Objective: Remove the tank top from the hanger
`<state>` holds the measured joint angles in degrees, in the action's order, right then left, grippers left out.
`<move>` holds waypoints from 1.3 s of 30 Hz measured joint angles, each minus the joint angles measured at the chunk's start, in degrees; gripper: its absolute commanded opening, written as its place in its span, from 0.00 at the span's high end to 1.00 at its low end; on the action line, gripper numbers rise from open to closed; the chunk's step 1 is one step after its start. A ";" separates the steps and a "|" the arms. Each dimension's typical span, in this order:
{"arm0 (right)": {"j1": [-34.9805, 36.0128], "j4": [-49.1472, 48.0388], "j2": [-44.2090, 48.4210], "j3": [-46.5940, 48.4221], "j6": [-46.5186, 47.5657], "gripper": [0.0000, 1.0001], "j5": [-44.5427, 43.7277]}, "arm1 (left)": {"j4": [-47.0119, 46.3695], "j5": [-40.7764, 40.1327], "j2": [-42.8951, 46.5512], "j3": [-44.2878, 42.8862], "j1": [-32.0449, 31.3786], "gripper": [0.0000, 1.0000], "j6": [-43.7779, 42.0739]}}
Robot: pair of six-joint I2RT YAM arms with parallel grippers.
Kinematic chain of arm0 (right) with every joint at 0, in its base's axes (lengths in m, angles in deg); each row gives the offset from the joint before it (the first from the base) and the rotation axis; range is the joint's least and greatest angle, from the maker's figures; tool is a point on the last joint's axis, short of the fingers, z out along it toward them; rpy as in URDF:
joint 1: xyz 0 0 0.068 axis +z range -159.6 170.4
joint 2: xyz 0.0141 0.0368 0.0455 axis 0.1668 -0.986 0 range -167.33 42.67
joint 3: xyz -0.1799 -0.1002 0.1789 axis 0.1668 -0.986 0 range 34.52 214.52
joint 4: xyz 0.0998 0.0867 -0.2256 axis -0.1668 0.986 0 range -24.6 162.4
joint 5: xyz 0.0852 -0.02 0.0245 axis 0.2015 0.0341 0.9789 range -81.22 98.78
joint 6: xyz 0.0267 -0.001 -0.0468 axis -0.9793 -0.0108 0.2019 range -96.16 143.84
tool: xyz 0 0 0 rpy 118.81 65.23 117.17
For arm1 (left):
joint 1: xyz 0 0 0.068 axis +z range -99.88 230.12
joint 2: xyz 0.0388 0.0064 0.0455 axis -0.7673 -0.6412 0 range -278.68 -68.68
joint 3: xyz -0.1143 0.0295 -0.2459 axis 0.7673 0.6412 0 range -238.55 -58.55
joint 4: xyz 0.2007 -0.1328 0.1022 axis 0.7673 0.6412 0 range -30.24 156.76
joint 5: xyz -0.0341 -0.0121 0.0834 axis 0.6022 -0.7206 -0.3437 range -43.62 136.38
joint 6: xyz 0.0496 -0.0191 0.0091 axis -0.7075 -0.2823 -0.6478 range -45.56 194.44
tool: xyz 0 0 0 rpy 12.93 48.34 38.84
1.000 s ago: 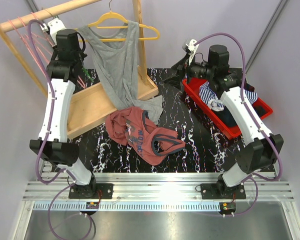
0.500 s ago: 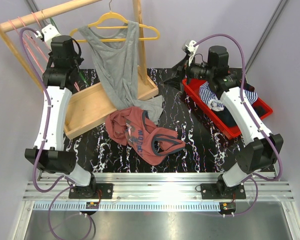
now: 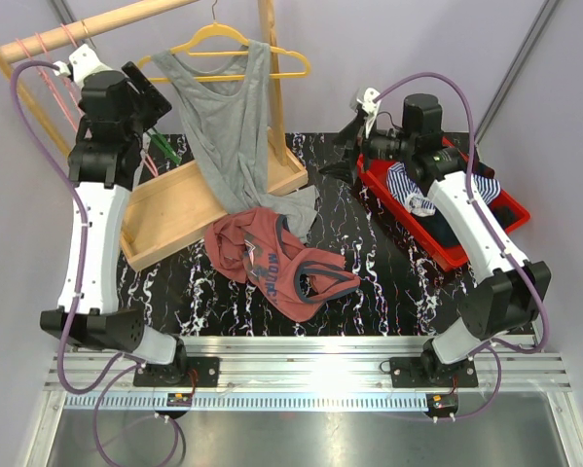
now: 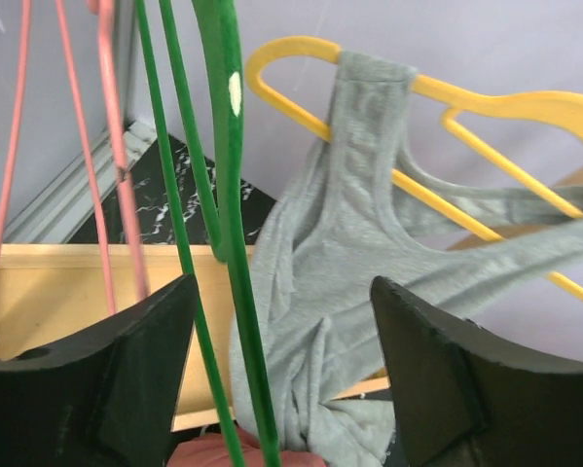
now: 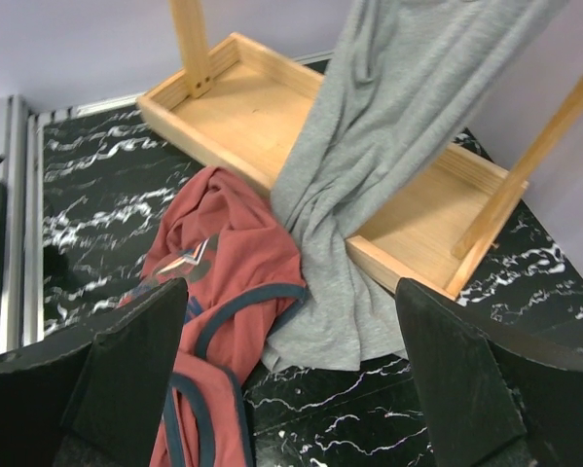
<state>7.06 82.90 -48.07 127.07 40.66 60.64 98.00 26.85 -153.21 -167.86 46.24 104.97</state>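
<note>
The gray tank top (image 3: pixel 228 126) hangs on the yellow hanger (image 3: pixel 235 39), with the left jaws and right jaws wide and empty on either side of it, and I think the left jaws may catch the green hanger (image 4: pixel 228 195) before it instead of the strap.

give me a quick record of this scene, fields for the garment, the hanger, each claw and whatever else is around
tank top: gray, on the hanger, hem trailing over the rack base onto the table
yellow hanger: hung on the wooden rack, strap looped over its end
left claw: open, empty, facing the strap, green hanger in front of it
right claw: open, empty, aimed at the tank top's lower part
red garment: crumpled on the table by the hem
red bin: holds clothes, right side
</note>
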 measured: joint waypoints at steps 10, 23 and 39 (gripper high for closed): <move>-0.07 11.93 0.72 -0.98 18.75 0.04 11.37 | 1.55 5.51 8.98 1.86 0.00 0.09 1.49; 12.76 45.40 -8.33 -0.46 66.03 0.02 4.48 | 0.52 18.25 26.69 18.47 0.00 0.01 -5.07; 26.73 27.58 -18.14 -14.16 72.87 0.16 -15.67 | -4.15 23.91 51.30 37.86 0.00 0.01 -8.31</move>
<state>33.80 110.48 -66.21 112.91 113.53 44.97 93.85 50.76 -101.91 -130.01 46.24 96.66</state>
